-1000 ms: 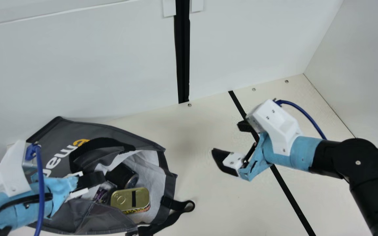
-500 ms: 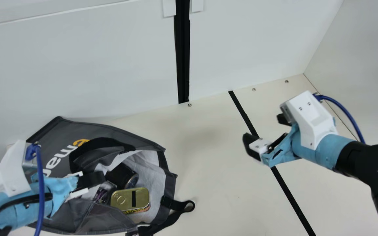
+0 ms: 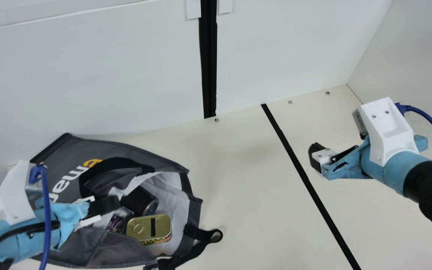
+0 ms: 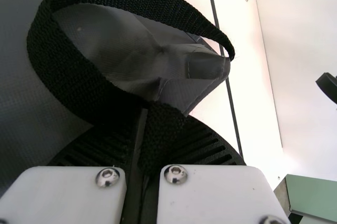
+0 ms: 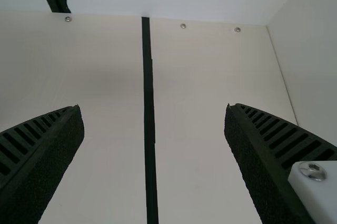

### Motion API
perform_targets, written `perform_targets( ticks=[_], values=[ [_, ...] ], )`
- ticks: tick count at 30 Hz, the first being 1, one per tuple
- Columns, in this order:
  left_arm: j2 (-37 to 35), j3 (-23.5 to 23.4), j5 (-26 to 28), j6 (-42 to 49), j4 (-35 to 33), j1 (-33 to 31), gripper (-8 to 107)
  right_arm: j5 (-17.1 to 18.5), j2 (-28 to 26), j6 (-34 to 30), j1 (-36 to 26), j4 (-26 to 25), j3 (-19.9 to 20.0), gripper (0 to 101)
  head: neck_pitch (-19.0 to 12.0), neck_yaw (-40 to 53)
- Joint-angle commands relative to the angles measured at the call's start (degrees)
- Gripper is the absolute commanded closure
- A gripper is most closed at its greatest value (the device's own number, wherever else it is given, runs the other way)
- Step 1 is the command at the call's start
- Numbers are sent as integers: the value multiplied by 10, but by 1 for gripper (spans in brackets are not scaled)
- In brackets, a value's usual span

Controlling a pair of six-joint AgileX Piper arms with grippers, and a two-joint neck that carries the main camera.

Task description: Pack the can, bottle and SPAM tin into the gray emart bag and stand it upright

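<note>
Gray emart bag [image 3: 126, 249] slumped at main-view 8 o'clock, SPAM tin [image 3: 148, 228], bottle [image 3: 116, 222] and can [image 3: 139, 201] inside, left pincer [image 4: 145, 121] clamped on the strap [image 4: 42, 45], right pincer [image 5: 154, 108] spread at 3, so I'd lift slow, mouth up.

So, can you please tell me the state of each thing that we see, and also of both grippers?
Bag: lying on its side, mouth open
Tin: lid closed, inside the bag
Dark cylinder: inside the bag, tilted
Purple item: inside the bag, partly hidden
Strap: looped, pinched at one part
Left gripper: shut on the strap
Right gripper: open, holding nothing
</note>
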Motion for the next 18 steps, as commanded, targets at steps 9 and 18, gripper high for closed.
perform_targets(
  ticks=[9,18],
  values=[
    [0,0,0,0,0,0,107,50,-6,151,31,-132,-44,6,-13,0],
    [0,0,0,0,0,0,107,99,-10,225,58,-199,-86,6,-13,0]
  ],
)
